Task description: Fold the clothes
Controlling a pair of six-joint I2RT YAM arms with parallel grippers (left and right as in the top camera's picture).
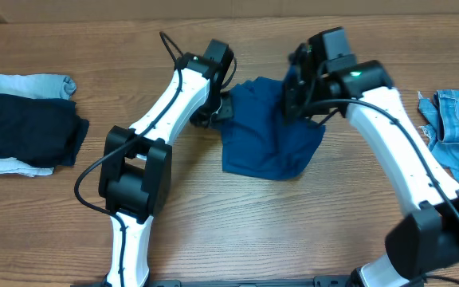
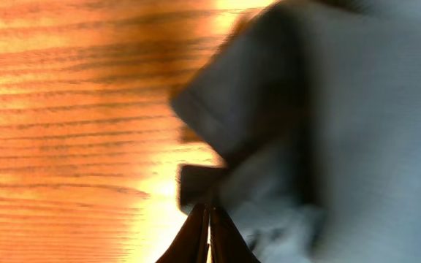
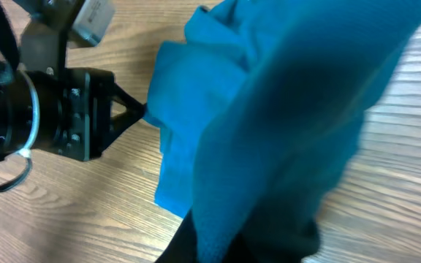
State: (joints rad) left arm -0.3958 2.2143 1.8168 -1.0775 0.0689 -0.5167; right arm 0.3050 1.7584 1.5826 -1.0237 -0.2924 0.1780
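blurry polo shirt point(image 2: 357, 131) in left wrist view

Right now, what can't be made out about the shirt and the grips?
- Overhead: the right gripper's fingertips, hidden by its wrist and the bunched blue shirt.
- Left wrist: shirt blurred; left gripper cut off at the bottom edge.
- Right wrist: own fingers buried under cloth.
- Collar, placket: not visible in any view.

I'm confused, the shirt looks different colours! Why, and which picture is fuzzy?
Left wrist view: warm orange glare on the table, shirt blurred and washed grey. Right wrist view: shirt vivid blue but smeared, very close. Overhead view: sharp, evenly lit, shirt dark blue.
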